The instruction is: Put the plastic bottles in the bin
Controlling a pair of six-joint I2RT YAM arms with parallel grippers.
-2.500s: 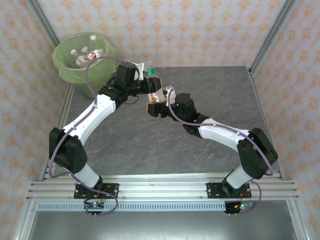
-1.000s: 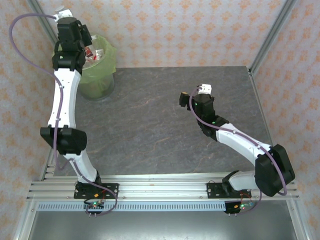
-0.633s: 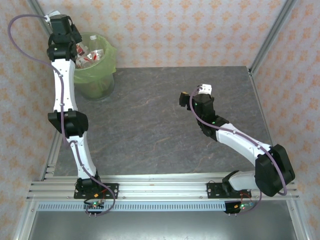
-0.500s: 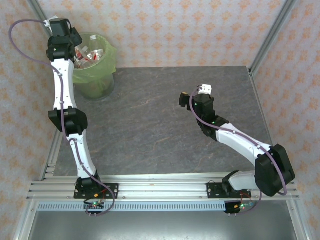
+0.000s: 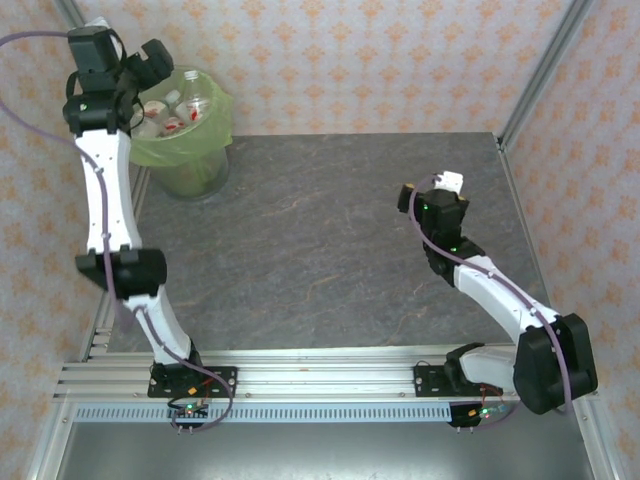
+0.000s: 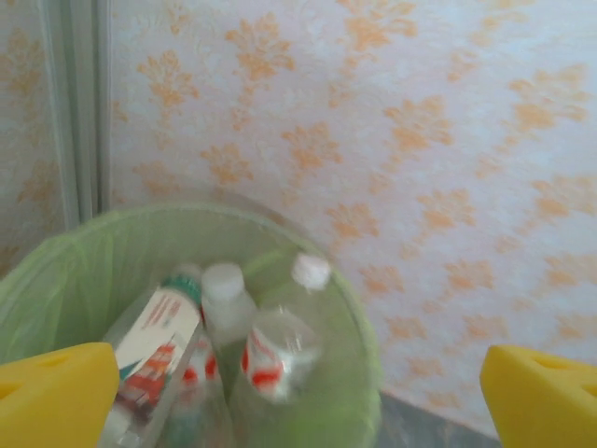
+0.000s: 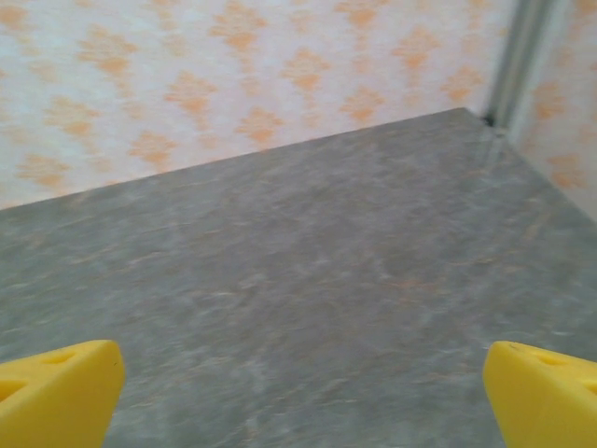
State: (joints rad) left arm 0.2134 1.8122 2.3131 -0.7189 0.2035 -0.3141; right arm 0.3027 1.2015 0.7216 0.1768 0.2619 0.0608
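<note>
The bin [image 5: 195, 160], lined with a light-green bag, stands at the table's far left corner. Several plastic bottles [image 5: 172, 108] lie inside it. In the left wrist view I look down into the bin [image 6: 362, 336] at a clear bottle with a red-white label [image 6: 275, 353], a white-capped bottle [image 6: 224, 285] and a green-capped labelled one [image 6: 154, 336]. My left gripper [image 5: 150, 62] hangs high at the bin's left rim; its yellow fingertips [image 6: 56, 392] stand wide apart, open and empty. My right gripper [image 5: 408, 197] hovers over the right half of the table, open, with only bare table between its fingertips [image 7: 56, 387].
The grey stone-pattern table [image 5: 320, 250] spreads between the arms. Patterned walls with metal frame posts [image 5: 545, 70] close in the back and sides. The bin sits tight against the left post [image 6: 79, 112].
The left arm carried a green-capped bottle from the table's middle to the bin, and its gripper is now empty beside the rim. The right gripper has moved to the right.
</note>
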